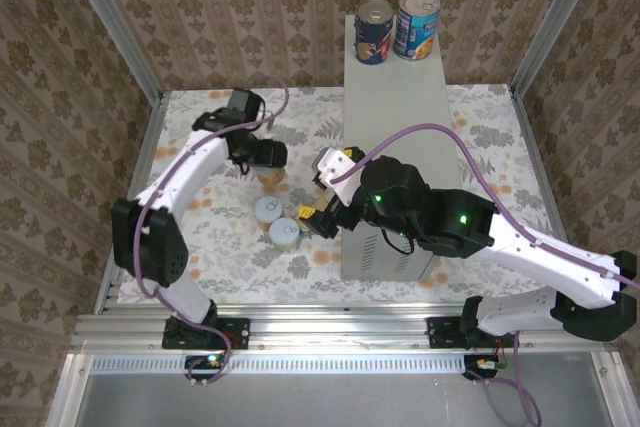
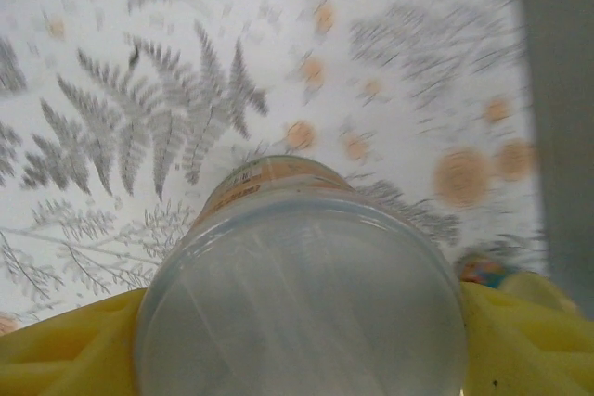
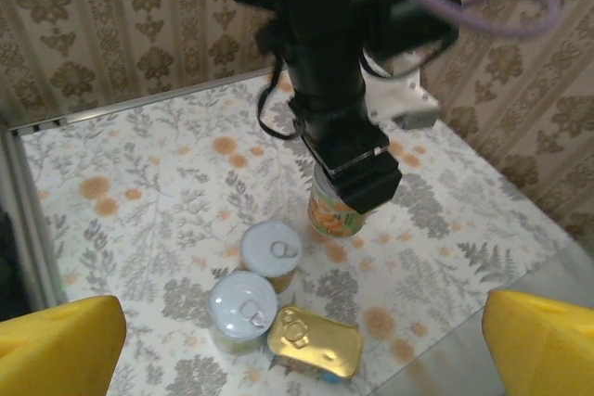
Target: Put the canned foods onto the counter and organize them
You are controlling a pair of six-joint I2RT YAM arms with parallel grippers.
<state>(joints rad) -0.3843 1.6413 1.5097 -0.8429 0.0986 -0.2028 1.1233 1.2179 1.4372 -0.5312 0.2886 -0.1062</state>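
The tall grey counter carries two cans at its far end, a dark one and a blue one. My left gripper is shut on an orange-labelled can, which sits between its yellow fingers; the right wrist view shows that can low over the floral floor. Two silver-lidded cans and the flat gold tin lie together on the floor. My right gripper hangs open above them, holding nothing.
The floral floor is walled in by patterned panels and metal rails. The left arm reaches down just beyond the grouped cans. The counter's side stands right of the left gripper's can.
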